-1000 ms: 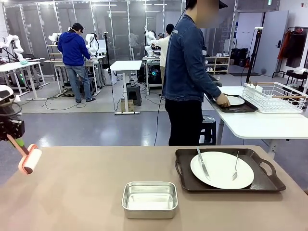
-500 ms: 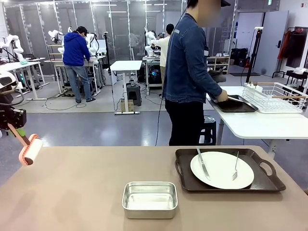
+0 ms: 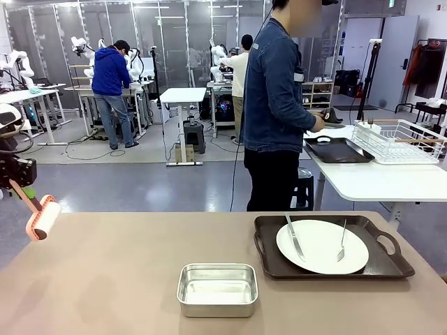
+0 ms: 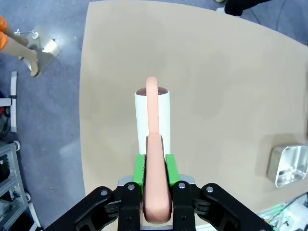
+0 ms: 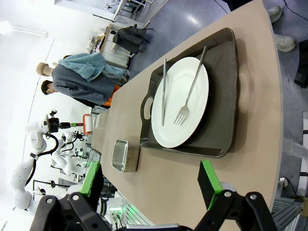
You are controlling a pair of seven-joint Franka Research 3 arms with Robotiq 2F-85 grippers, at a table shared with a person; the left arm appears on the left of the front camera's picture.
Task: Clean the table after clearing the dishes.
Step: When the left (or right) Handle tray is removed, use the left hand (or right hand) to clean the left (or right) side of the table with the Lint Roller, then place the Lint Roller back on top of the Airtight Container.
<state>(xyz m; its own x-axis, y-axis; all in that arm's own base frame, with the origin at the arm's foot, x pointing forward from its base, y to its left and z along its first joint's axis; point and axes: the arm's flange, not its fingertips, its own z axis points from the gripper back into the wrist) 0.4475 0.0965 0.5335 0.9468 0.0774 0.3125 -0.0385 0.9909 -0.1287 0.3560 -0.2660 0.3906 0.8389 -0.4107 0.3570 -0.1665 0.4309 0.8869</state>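
Rolling now would be risky — one tray [image 3: 383,267] with its plate [image 3: 321,248], knife [image 3: 294,237] and fork [image 3: 342,241] sits on the table [image 3: 105,279]. A steel pan [image 3: 217,288] stands just beside it, so a wide sweep of the roller [image 3: 43,218] could knock either. The left gripper [image 4: 154,169] clamps the roller above the table's left edge; the right gripper [image 5: 149,183] gapes wide, empty. The top is plain matte beige. Beyond it, a person [image 3: 279,105] stands at a white table [image 3: 377,183] with the other tray [image 3: 339,151] — an open lab floor.
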